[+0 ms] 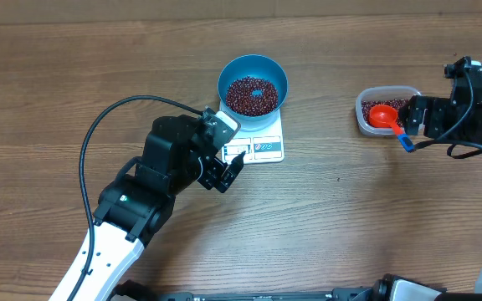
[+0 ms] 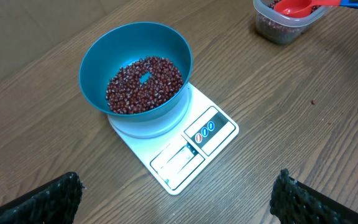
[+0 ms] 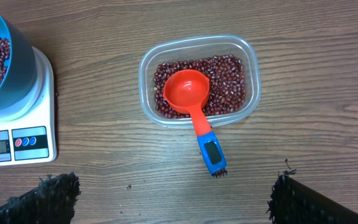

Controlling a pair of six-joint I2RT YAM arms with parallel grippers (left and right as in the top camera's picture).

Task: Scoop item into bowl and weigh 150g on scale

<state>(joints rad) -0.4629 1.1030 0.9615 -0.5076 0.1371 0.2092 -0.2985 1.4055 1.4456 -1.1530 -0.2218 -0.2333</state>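
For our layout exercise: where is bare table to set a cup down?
Bare table lies between scale and clear tub, and left of the bowl. Crowded: left gripper beside the scale's near corner; scoop handle juts from the tub.

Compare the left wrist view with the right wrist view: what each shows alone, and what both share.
Left wrist only: the whole bowl, the beans heaped inside it, and the full scale beneath. Right wrist only: the whole clear tub of beans and the red scoop with its entire blue handle reaching over the rim. Both: bowl on scale, tub with scoop, table. The left gripper and right gripper are open, each in its own view.
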